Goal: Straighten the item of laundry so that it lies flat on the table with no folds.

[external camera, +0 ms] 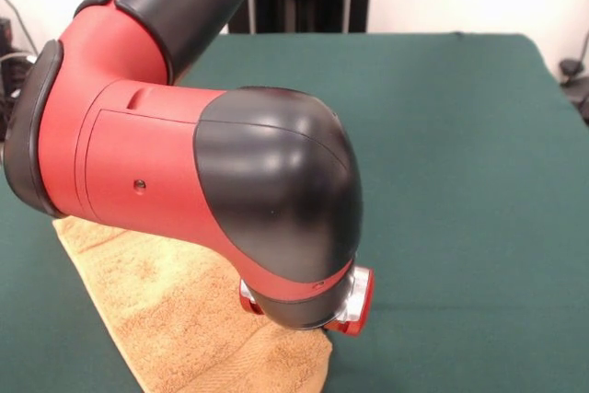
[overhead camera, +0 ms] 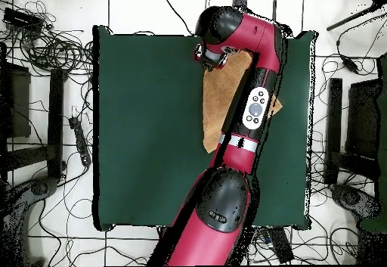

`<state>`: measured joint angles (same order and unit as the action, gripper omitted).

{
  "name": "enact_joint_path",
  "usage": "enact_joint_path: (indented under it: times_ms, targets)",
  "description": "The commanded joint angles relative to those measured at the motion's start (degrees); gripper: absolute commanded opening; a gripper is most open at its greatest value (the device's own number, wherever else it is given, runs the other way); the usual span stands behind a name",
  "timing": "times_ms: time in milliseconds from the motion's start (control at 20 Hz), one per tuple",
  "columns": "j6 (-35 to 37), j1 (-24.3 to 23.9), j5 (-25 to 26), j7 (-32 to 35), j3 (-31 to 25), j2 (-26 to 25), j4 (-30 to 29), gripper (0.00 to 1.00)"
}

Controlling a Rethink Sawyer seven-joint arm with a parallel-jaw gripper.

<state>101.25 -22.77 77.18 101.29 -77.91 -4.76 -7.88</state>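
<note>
Golden-orange terry-cloth towel (external camera: pixel 184 319) lies on the large dark green felt-covered table (external camera: pixel 460 181), under the red and black robot arm (external camera: pixel 212 172). The gripper (overhead camera: pixel 212 58) hangs over the towel's corner; whether it is open, I cannot tell. Tangled black cables (overhead camera: pixel 53 48) lie around the table.

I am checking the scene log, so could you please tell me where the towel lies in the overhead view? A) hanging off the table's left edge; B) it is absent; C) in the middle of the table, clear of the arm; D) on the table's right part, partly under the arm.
D: the towel lies on the right part of the table, with the arm crossing over it.
</note>
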Motion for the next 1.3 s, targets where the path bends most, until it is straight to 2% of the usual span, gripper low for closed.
enact_joint_path:
  times_ms: [50, 400, 1300]
  targets:
    - [0.9, 2.0, 0.0, -8.2, -0.2, -4.1, -6.5, 0.00]
    - [0.3, 1.7, -2.4, -6.2, 1.0, -3.9, -7.5, 0.00]
    - [6.8, 1.8, -1.5, -6.8, -1.3, -2.4, -6.0, 0.00]
